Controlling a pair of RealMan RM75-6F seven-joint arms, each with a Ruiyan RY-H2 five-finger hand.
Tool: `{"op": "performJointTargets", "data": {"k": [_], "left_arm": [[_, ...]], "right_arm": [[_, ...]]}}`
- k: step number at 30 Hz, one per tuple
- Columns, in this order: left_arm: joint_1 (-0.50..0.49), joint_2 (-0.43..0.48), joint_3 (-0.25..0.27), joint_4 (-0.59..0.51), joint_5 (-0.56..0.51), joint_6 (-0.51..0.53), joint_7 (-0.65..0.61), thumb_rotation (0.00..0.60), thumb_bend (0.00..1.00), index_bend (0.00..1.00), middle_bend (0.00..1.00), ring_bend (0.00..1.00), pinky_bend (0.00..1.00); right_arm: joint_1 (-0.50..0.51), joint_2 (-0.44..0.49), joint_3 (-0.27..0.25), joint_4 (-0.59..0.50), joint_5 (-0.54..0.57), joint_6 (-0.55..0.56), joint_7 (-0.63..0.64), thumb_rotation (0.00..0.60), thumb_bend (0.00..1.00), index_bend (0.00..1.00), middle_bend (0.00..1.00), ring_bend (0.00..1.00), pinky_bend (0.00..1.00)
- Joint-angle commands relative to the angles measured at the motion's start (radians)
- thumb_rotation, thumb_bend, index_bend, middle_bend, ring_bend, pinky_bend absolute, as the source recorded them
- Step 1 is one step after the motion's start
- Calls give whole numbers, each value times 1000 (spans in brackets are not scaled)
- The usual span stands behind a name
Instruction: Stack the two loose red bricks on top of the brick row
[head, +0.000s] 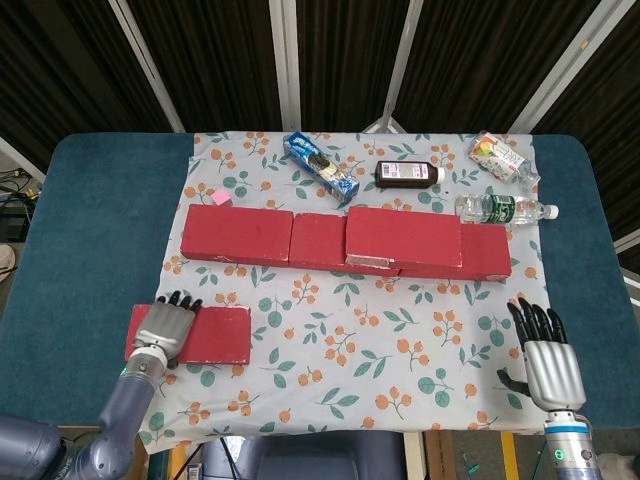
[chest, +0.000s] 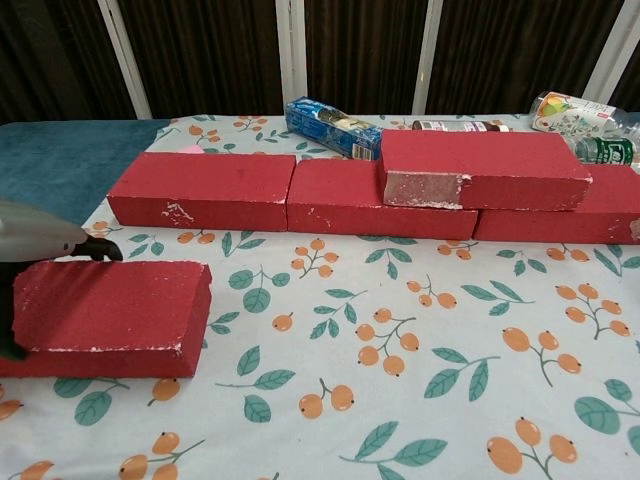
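Currently 1 loose brick (head: 205, 335) is gripped near its middle by the left hand (head: 165, 327); the right hand (head: 545, 358) is spread, idle.

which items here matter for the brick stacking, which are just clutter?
Job:
loose red brick under left hand
stacked red brick
brick row

Clutter:
cookie pack
dark bottle
water bottle
carton
pink cube

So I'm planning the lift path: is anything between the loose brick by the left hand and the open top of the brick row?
Nothing visible. Only bare floral cloth lies between the loose brick, which the left hand rests on, and the brick row, whose left part is uncovered.
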Motion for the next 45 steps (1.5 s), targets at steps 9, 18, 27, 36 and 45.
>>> {"op": "performJointTargets", "data": {"k": [9, 18, 27, 36, 45], "left_arm": [[-12, -3, 8, -4, 5, 6, -1, 600, 0, 0, 162, 62, 233], [-13, -1, 21, -4, 27, 16, -8, 600, 4, 54, 236, 136, 301], [-4, 8, 29, 2, 100, 23, -34, 600, 46, 152, 318, 199, 330], [-12, 116, -4, -48, 163, -31, -91, 600, 46, 180, 323, 204, 315], [-127, 284, -114, -6, 44, -304, -167, 600, 46, 182, 329, 204, 293]], "right_arm": [[2, 2, 1, 0, 1, -4, 5, 600, 203, 0, 0, 0, 0], [2, 0, 1, -1, -2, -3, 13, 600, 202, 0, 0, 0, 0], [-1, 0, 4, 1, -3, 6, 23, 600, 203, 0, 0, 0, 0], [1, -5, 6, 1, 4, 1, 15, 600, 202, 0, 0, 0, 0], [4, -11, 16, 10, 36, -8, 4, 600, 202, 0, 0, 0, 0]]}}
